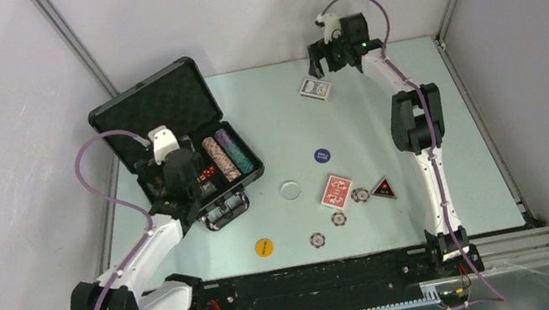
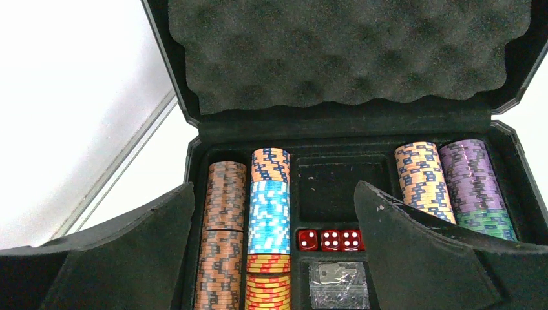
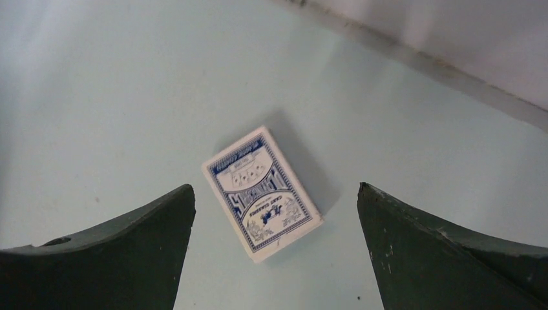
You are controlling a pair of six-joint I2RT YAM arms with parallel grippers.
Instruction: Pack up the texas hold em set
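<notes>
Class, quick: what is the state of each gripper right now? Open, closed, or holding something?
Left gripper: open, holding nothing, poised over the open case.
Right gripper: open, holding nothing, the blue card deck below it untouched.

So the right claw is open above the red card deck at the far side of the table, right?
Not quite. The deck under the open right claw is the blue card deck, not the red one, as the right wrist view shows. The red card deck lies well away from that claw.
</notes>
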